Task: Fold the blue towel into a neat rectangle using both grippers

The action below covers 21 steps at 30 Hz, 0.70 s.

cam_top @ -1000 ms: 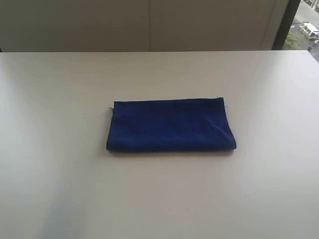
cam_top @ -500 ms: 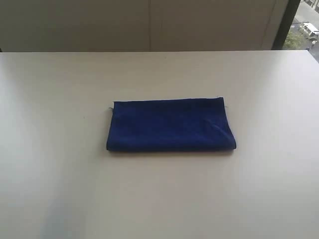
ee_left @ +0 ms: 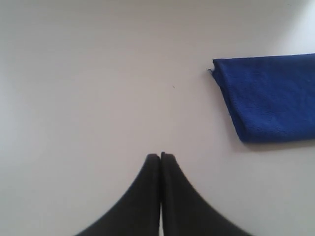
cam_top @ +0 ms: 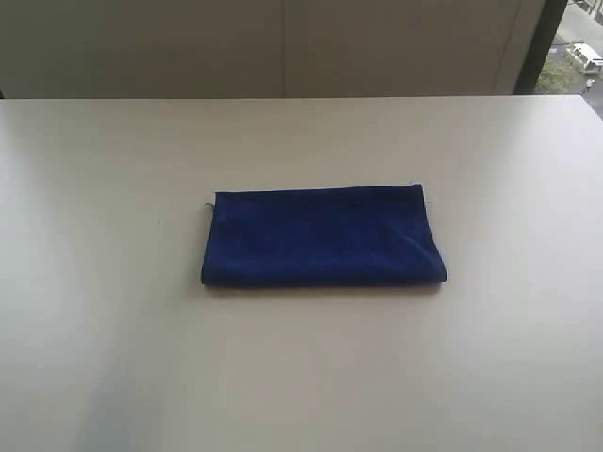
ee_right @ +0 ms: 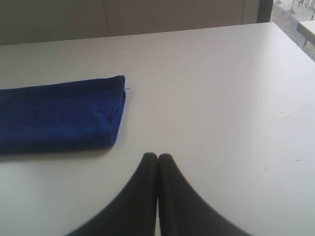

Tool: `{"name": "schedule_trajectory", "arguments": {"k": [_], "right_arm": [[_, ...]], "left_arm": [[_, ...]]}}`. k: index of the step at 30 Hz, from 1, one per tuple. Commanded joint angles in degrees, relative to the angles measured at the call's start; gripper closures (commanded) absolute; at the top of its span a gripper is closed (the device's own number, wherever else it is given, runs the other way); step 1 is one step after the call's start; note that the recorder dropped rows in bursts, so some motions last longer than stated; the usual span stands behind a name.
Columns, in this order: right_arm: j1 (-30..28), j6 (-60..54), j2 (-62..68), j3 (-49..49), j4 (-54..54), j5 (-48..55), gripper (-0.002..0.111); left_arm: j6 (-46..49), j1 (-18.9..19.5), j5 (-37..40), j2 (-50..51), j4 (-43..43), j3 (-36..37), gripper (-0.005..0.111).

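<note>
The blue towel lies folded into a flat rectangle at the middle of the white table. Its one end shows in the left wrist view as the blue towel, its other end in the right wrist view as the blue towel. My left gripper is shut, empty, and hangs over bare table well away from the cloth. My right gripper is also shut and empty, a short way off the towel's other end. Neither arm shows in the exterior view.
The table's far edge meets a pale wall. A window strip with the street outside shows at the far right. A tiny dark speck lies on the tabletop near the towel.
</note>
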Motion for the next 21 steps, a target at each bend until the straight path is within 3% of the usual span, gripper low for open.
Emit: {"name": "schedule_trajectory", "arguments": {"k": [1, 8, 21], "right_arm": [[0.3, 0.2, -0.3, 0.2, -4.8, -1.1, 0.108], [0.3, -0.4, -0.3, 0.2, -12.0, -0.6, 0.108], [0.3, -6.5, -0.3, 0.2, -10.2, -0.6, 0.108]], "left_arm": [[0.1, -0.2, 0.2, -0.2, -0.8, 0.4, 0.107], [0.1, -0.2, 0.2, -0.2, -0.8, 0.4, 0.107], [0.1, -0.2, 0.2, -0.2, -0.8, 0.4, 0.107]]}}
